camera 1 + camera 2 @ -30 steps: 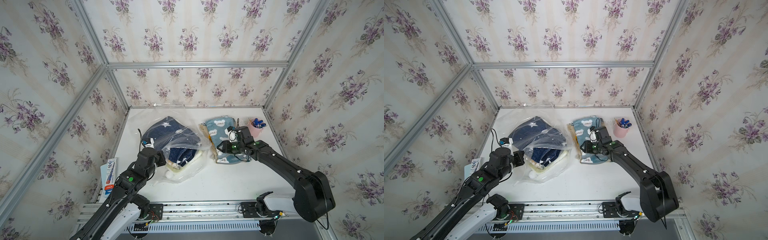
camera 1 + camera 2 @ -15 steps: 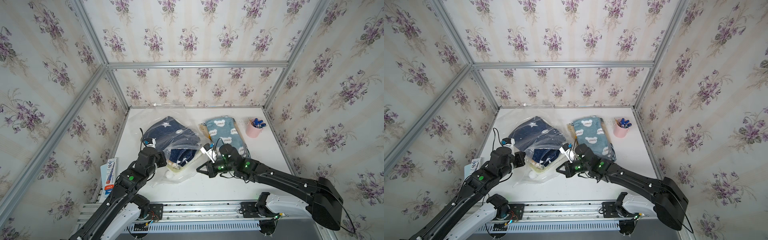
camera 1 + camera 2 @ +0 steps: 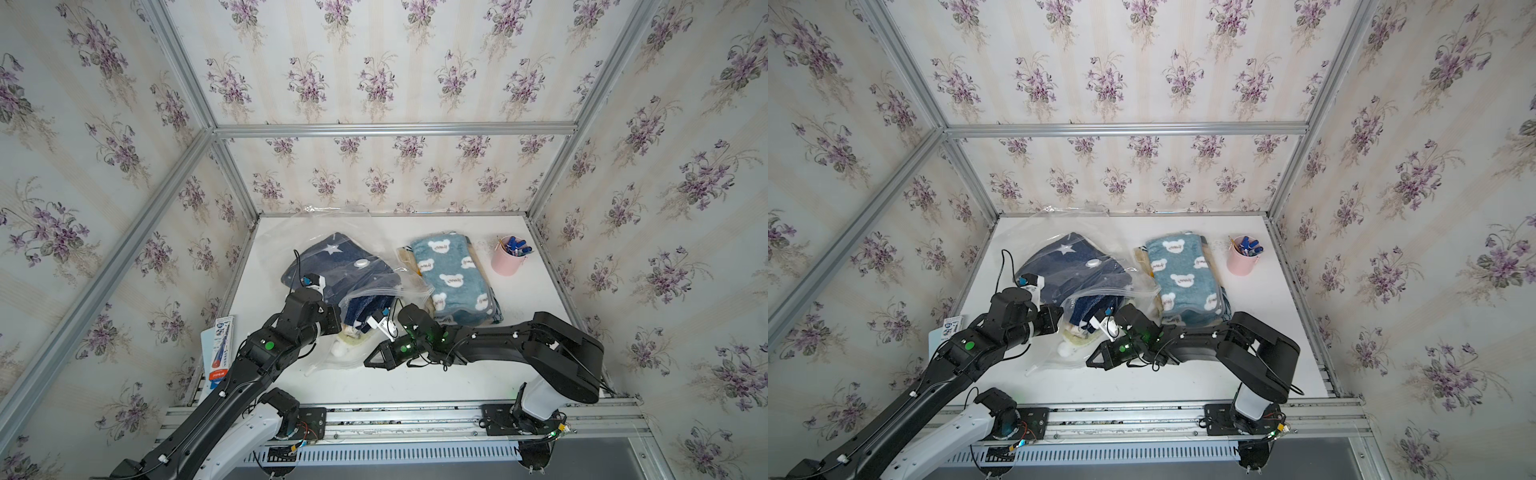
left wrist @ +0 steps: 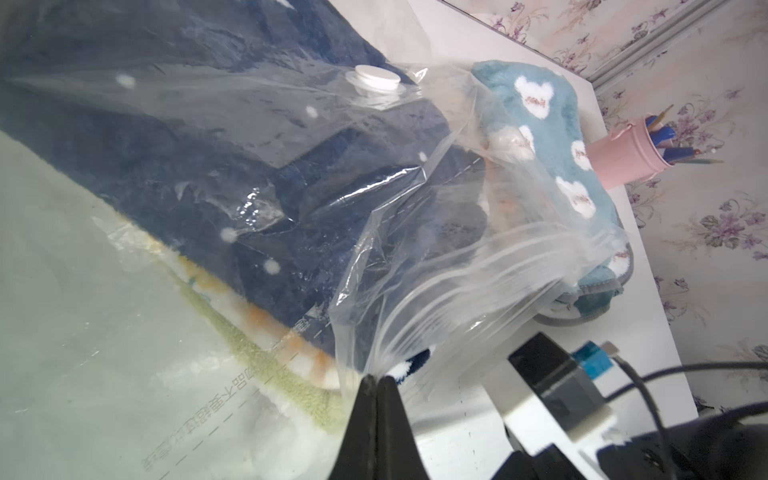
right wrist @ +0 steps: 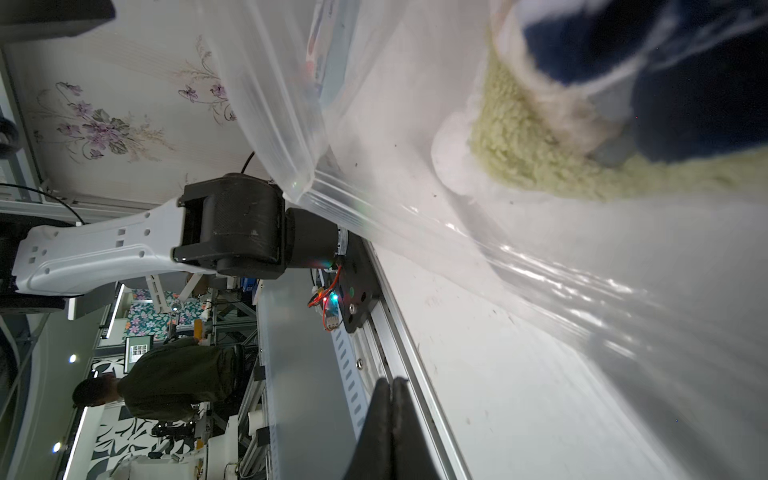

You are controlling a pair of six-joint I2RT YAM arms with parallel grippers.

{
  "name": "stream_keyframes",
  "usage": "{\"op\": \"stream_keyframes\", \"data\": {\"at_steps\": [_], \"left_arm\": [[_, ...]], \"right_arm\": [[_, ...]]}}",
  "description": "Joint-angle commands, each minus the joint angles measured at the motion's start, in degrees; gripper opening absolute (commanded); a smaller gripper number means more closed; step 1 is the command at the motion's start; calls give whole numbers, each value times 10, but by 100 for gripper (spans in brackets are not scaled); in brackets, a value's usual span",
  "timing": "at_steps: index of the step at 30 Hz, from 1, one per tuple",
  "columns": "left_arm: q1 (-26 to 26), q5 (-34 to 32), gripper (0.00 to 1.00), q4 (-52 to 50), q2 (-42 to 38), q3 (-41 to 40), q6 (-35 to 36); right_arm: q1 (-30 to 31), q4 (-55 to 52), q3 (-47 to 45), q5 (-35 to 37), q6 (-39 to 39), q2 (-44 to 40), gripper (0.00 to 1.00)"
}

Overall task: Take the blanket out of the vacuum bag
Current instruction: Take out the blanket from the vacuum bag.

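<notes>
Moved: my right hand (image 3: pixel 368 363) swung to the vacuum bag (image 3: pixel 376 286) mouth, pressed together, empty.
Left hand (image 4: pixel 376 379): pinching the rim, anchoring it for the blanket (image 4: pixel 208 145) pull.

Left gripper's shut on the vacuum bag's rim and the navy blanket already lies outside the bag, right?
Not quite. The left gripper is shut on the vacuum bag rim, but the navy blanket lies inside the bag, behind its plastic, as the left wrist view shows.
</notes>
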Motion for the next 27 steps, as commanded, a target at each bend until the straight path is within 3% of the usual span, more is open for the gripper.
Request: {"op": "stream_keyframes", "data": {"at_steps": [1, 14, 24, 27], "left_arm": [[-6, 8, 0, 5, 3, 16, 18], [-15, 8, 0, 1, -1, 30, 34], [-23, 22, 0, -9, -15, 22, 41], [-37, 17, 8, -16, -7, 24, 53]], "right_arm": [[-1, 31, 12, -26, 15, 24, 1], [-105, -16, 67, -24, 5, 39, 2], [-131, 36, 89, 95, 92, 57, 4], [-133, 82, 79, 130, 134, 61, 5]]}}
